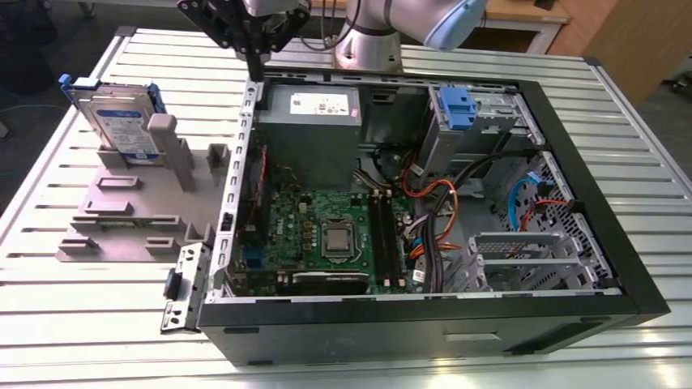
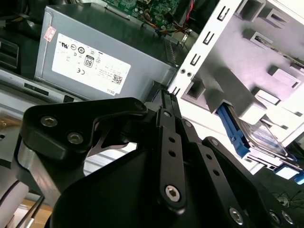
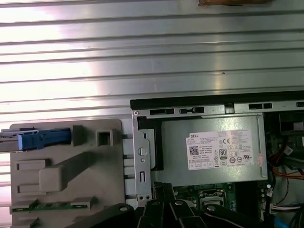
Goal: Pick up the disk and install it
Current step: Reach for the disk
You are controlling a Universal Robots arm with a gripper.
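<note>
Slatted table (image 1: 87,324): grey rack (image 1: 119,219) holds the disk (image 1: 117,121) upright beside the open case (image 1: 433,324); gripper (image 1: 255,71) closed, empty.

The blue-framed silver-grey disk (image 1: 113,121) stands upright on a grey plastic rack (image 1: 119,227), well apart from the black gripper (image 1: 255,73). A grey metal box (image 1: 313,134) lies near the gripper, inside the black computer case (image 1: 433,324).

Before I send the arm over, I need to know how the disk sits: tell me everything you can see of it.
The disk is a flat silver-grey drive with a white-and-blue label, framed by a blue plastic carrier. It stands on edge in a slot of the grey fixture on the table, at the exterior view's left of the open case. In the first wrist view it shows edge-on. Only the fixture touches it; the claw is apart from it, by the case's wall.
</note>
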